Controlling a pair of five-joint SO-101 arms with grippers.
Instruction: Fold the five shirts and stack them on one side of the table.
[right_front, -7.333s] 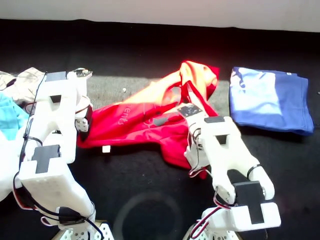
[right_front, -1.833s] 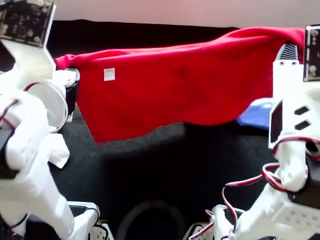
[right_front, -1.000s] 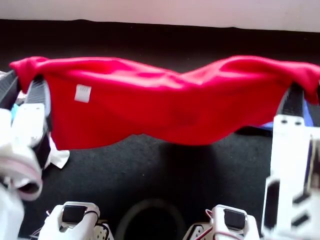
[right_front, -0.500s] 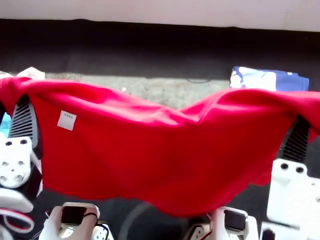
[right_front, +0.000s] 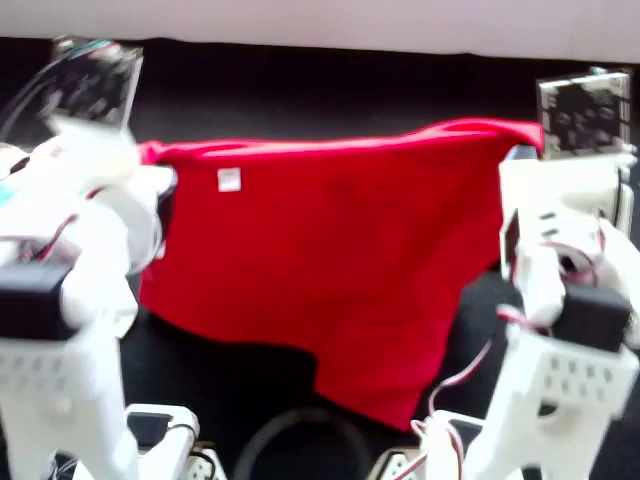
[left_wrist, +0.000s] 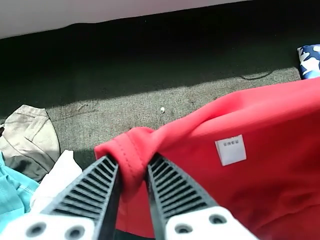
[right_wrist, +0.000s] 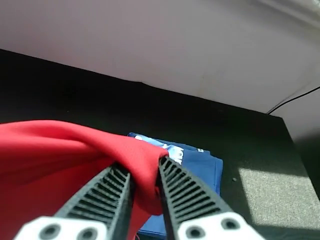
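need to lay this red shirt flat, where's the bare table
Bare table lies beyond the red shirt, between the beige shirt and the folded blue shirt. It is crowded near the left tool, where the white shirt and teal shirt lie.

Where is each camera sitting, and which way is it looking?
High view: fixed off the arms, looking down over the table; the left arm and right arm show, the red shirt stretched between them.
Left wrist view: on the left wrist, looking past the left gripper, shut on a shirt corner, toward the grey shirt.
Right wrist view: on the right wrist, looking past the right gripper toward the blue shirt and wall.
Shared: all show the red shirt; both wrist views show the blue shirt.
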